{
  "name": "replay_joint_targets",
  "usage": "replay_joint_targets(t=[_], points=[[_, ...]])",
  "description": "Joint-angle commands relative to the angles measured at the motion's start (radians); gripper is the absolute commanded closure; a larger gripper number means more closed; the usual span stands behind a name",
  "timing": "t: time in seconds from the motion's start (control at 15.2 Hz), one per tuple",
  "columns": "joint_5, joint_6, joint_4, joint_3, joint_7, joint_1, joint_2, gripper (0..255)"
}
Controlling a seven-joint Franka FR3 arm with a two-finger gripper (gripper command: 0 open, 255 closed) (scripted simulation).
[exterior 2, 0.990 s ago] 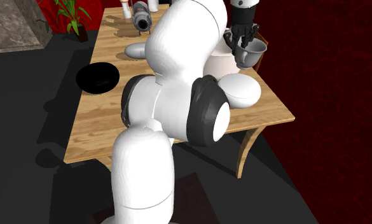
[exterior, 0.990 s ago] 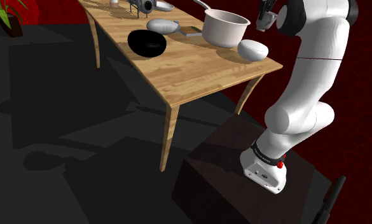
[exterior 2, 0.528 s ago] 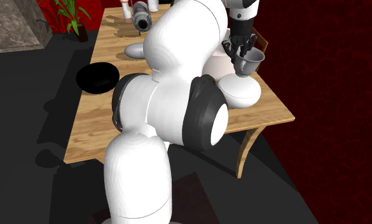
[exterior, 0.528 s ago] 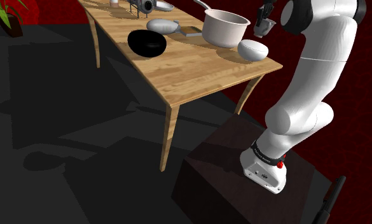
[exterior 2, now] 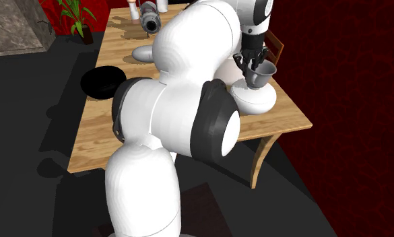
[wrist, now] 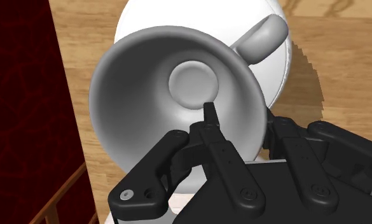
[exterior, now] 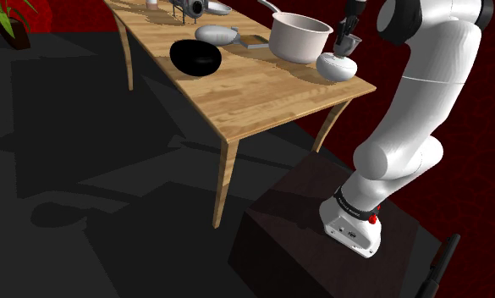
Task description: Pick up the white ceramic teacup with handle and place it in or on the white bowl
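Teacup [wrist: 178,108], pale grey-white, flared, with a loop handle, gripped at the rim by the all-black two-finger gripper [wrist: 241,124]: one finger down inside the wall, the other outside, clenched on it. Held upright, mouth up, directly over the white bowl [wrist: 197,11], itself drawn as a smooth rounded dome near a corner of the light wooden table [exterior: 237,93]. From the shoulder camera, cup base just above the dome's top, perhaps already touching; too close to call from any view.

Close company around the bowl:
- Tall white saucepan with a long handle [exterior: 299,37] just beside it, toward the shoulder view's left.
- Glossy black bowl [exterior: 195,57] farther left along the table, well apart.
- Grey oval object [exterior: 217,34] behind the black bowl, near the saucepan.
- Brown wooden chair back [exterior 2: 275,47] just past the table edge, near the gripper, against the dark red wall.

In the second exterior view, bulky white arm [exterior 2: 188,101] in front of the middle of the table, covering most of the saucepan. Green potted plant [exterior 2: 74,17] on the dark floor beyond the far end.
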Motion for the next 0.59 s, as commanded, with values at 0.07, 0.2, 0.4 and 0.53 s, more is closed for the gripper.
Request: replay_joint_targets(t=[0.07,0.2,0.4,0.53], points=[[-0.003,0.031,-0.037,0.0,0.002,0.004,-0.008,255],[-0.003,0.03,-0.036,0.0,0.002,0.004,-0.007,255],[-0.003,0.03,-0.036,0.0,0.002,0.004,-0.007,255],[-0.003,0.031,-0.037,0.001,0.003,0.004,-0.007,0]])
